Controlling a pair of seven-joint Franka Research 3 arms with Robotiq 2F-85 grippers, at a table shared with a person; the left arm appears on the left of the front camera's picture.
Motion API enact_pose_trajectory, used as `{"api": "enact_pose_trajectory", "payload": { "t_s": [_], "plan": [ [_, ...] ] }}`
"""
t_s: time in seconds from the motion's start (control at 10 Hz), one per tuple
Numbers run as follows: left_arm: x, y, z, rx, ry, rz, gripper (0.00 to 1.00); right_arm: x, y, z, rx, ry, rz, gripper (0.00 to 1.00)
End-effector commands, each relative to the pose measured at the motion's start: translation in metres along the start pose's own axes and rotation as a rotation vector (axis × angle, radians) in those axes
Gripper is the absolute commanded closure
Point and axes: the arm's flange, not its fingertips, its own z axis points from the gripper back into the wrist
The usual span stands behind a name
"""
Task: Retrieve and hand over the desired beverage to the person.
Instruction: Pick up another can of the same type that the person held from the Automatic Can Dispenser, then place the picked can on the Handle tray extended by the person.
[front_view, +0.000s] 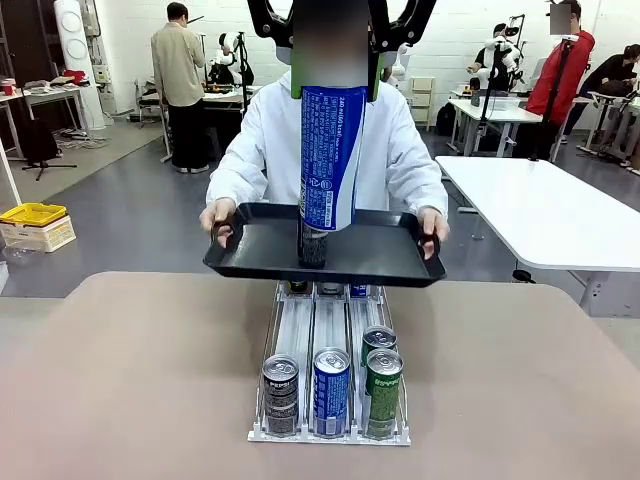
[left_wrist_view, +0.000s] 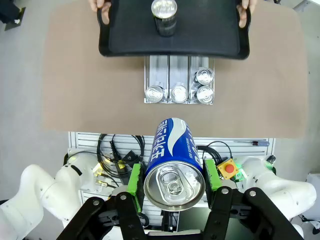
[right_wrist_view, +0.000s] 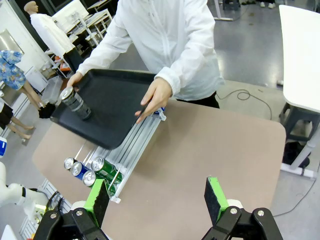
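Short of the person's black tray (front_view: 390, 262), my left gripper (left_wrist_view: 170, 181) clasps the blue can (front_view: 331, 160); I should lower it upright beside the dark can (front_view: 312, 246), then release

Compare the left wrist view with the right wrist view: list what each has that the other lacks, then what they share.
Left wrist alone: the left gripper shut on a blue can, seen from its top.

Right wrist alone: the right gripper open with nothing between its green pads, and the person's white jacket.

Both: the black tray held by the person, one dark can standing on it, and the can rack on the table below.
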Motion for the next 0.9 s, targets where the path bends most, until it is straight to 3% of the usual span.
{"api": "enact_pose_trajectory", "payload": {
  "t_s": [0.0,0.8],
  "plan": [
    [-0.0016,0.0016,0.0049,-0.014,-0.003,0.0,1.0,0.0008,-0.0004,-0.0024,0.031,-0.01,-0.001,0.0],
    [-0.0016,0.0016,0.0049,-0.014,-0.003,0.0,1.0,0.0008,-0.0004,-0.0024,0.031,-0.01,-0.001,0.0]
  ]
}}
